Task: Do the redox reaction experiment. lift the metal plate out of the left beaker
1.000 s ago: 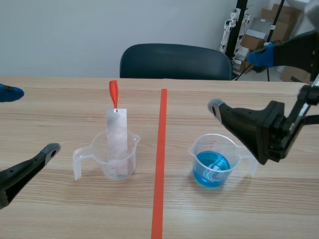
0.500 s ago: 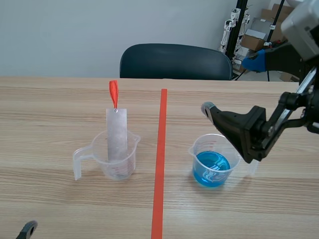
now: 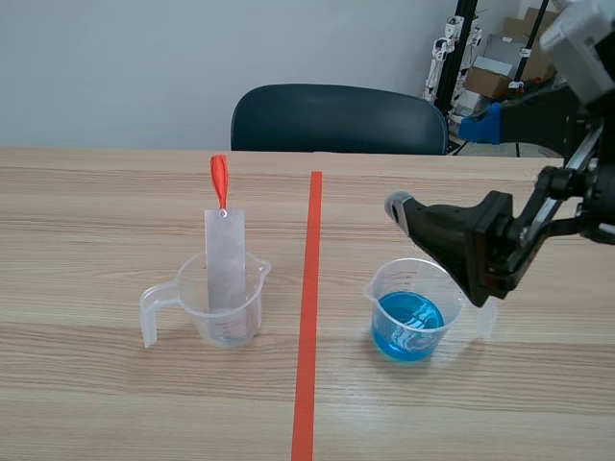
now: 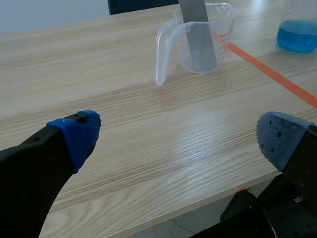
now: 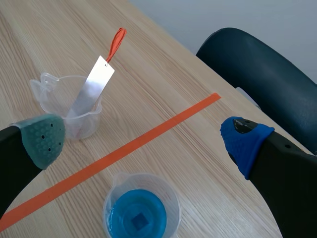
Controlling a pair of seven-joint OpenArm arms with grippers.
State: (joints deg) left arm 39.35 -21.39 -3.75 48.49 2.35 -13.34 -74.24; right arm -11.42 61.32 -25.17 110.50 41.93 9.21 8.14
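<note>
The clear left beaker (image 3: 223,312) stands left of the tape line with a grey metal plate (image 3: 226,261) upright in it, a red tag (image 3: 220,180) on the plate's top. My right gripper (image 3: 437,165) hangs open above the right beaker (image 3: 411,309), which holds blue liquid. From the right wrist view, the plate (image 5: 92,88) leans in its beaker (image 5: 64,101) far ahead of the open gripper (image 5: 143,141), and the blue beaker (image 5: 141,212) lies under it. My left gripper (image 4: 178,136) is open and low over the table's near edge, well short of the beaker (image 4: 200,42) and plate (image 4: 197,34).
An orange-red tape line (image 3: 308,307) splits the table. A dark chair (image 3: 336,117) stands behind the far edge. Boxes and a stand (image 3: 490,67) are at the back right. The left arm is out of the scene view.
The left arm has drawn back and dropped out of the scene view at the bottom left. The right gripper has shifted a little left and down over the blue beaker.
</note>
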